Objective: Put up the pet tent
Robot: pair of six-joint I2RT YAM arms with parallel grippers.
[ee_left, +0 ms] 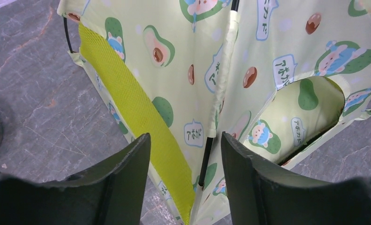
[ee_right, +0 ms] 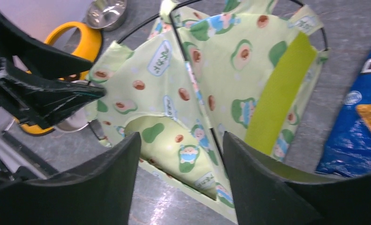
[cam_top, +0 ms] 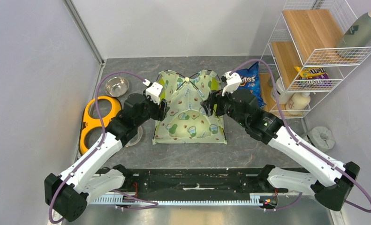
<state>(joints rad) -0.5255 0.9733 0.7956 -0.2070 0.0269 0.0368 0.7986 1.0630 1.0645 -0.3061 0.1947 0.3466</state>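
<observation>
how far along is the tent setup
Mostly done: the tent stands up, its poles crossing at the top. Nothing is in hand: the left hand and right hand sit open on either side. Left, probably: straightening the far corners, where the fabric looks slack.

Lab test booth: bare grey walls [cam_top: 28,70], stone-look table [cam_top: 249,150], wire shelf [cam_top: 314,51]

The left gripper [ee_left: 184,141], jaws parted, hangs over the pet tent's [ee_left: 268,51] black pole [ee_left: 206,157] beside a lime-green panel [ee_left: 127,98].
</observation>
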